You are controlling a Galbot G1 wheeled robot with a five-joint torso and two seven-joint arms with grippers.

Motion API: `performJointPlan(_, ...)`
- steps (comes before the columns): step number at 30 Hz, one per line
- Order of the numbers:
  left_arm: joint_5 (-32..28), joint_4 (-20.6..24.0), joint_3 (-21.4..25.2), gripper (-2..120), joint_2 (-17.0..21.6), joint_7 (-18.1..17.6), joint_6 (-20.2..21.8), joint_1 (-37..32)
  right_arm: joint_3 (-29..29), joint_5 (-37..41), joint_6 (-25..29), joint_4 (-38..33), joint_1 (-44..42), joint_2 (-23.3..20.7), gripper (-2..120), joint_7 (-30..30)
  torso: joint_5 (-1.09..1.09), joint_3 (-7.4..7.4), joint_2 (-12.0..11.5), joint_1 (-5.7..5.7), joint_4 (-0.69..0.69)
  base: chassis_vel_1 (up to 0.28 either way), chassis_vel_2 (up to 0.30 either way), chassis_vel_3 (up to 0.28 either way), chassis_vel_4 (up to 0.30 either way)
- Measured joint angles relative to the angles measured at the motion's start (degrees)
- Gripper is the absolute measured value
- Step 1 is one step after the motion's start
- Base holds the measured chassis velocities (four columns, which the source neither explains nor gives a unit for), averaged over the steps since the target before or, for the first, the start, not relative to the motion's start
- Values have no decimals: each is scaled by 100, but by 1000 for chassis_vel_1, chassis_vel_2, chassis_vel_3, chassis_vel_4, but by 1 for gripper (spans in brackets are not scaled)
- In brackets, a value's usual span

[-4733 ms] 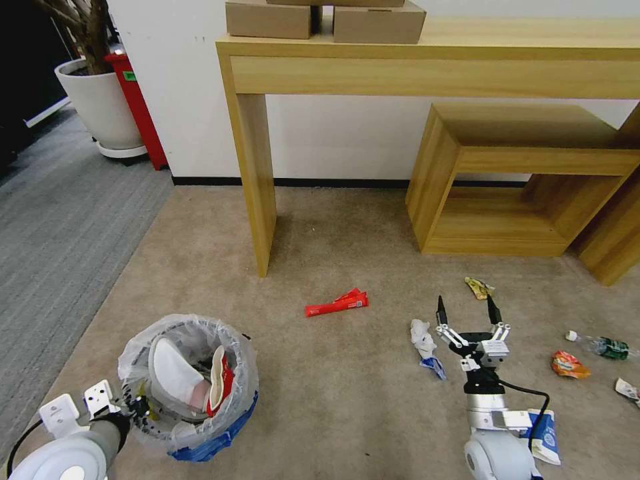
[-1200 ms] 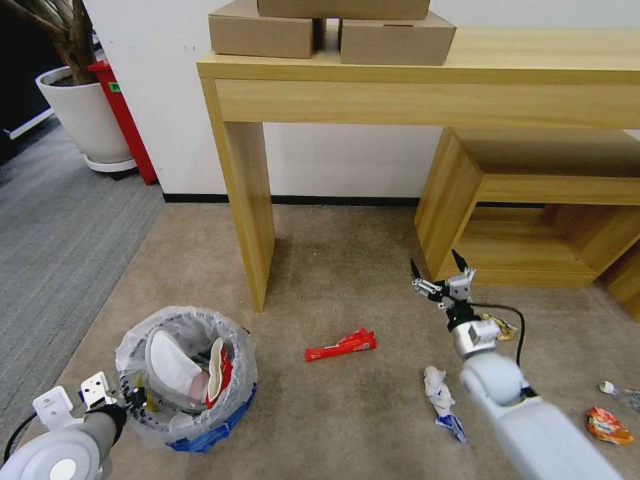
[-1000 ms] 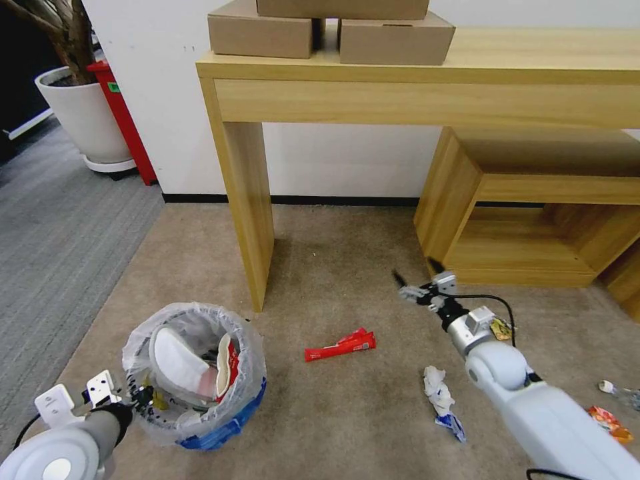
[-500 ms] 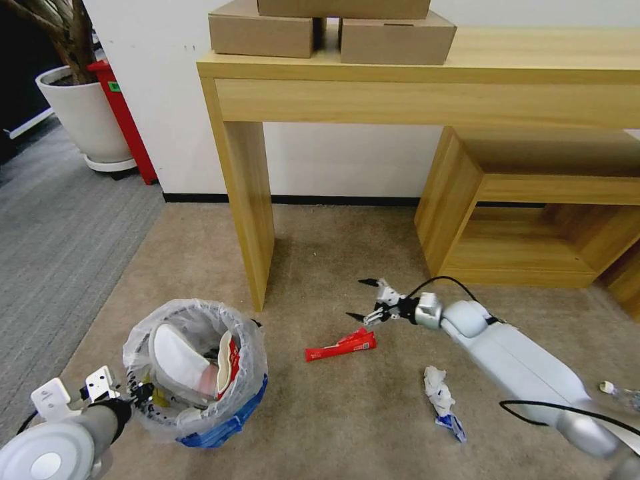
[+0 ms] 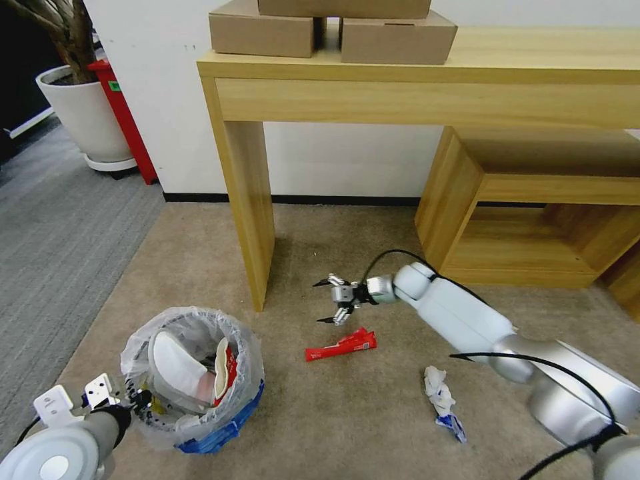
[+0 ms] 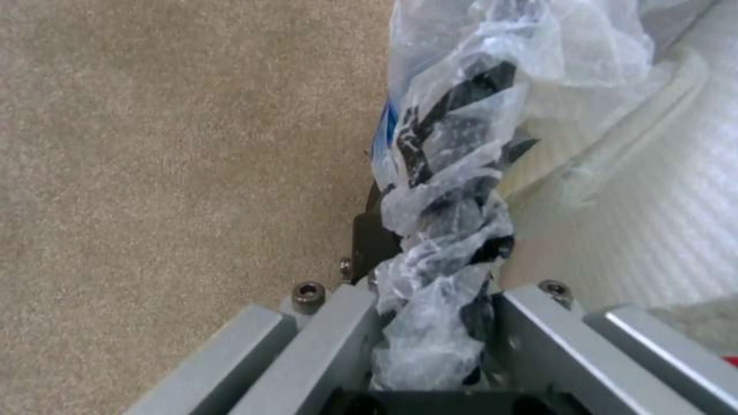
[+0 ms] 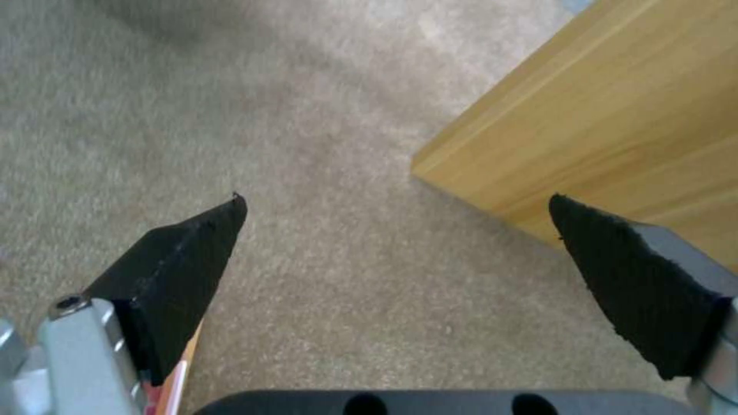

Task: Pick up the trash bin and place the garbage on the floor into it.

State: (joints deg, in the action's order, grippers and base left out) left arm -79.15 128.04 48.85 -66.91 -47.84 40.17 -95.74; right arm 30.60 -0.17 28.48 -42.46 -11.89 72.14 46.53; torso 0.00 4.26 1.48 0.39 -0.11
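Right gripper [image 5: 328, 301], fingers spread, hovers at 11 o'clock above the light, crinkly red-white wrapper [image 5: 341, 345]; pinch mid-length. Left gripper [image 6: 430, 346] clamps the blue bag-lined bin's [image 5: 220, 420] rim.

We have the trash bin [image 5: 193, 377] on the floor [image 5: 333, 413] at near left, left end effector [image 5: 137, 400] clamped on its rim at the near side. A slipper [image 5: 175, 363] sits inside. The desk [image 5: 427, 73] stands against the wall behind, boxes [image 5: 333, 27] on top. Wrapper [image 5: 341, 345] lies right of the bin, right end effector [image 5: 328, 301] just behind it, fingers spread. Tissue [image 5: 437, 390] lies farther right.
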Motion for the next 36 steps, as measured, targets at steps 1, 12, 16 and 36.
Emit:
performJointPlan(1, 11, -1, -2, 0, -11, 0, 0, -2, -1, -141, 18, 32, -19, 35, 100, -76, -1, 0, 1, 0, -2, 0, 0, 0, 0)
performJointPlan(12, 149, -76, -75, 0, -108, 12, 0, 24, -64, -611, 3, 439, -309, 80, 100, -618, 0, -1, 1, 0, -3, 0, 0, 0, 0)
performJointPlan(16, 252, -108, -114, 0, -190, 40, 0, 26, -71, -583, 2, 591, -476, 120, 100, -715, 0, -1, 1, 0, -2, 0, 0, 0, 0)
performJointPlan(36, 482, -51, -108, 0, -327, 168, -18, -141, -402, -567, -240, 1433, -1132, 522, 100, -1583, 0, -1, 1, -1, -1, 0, 0, 0, 0)
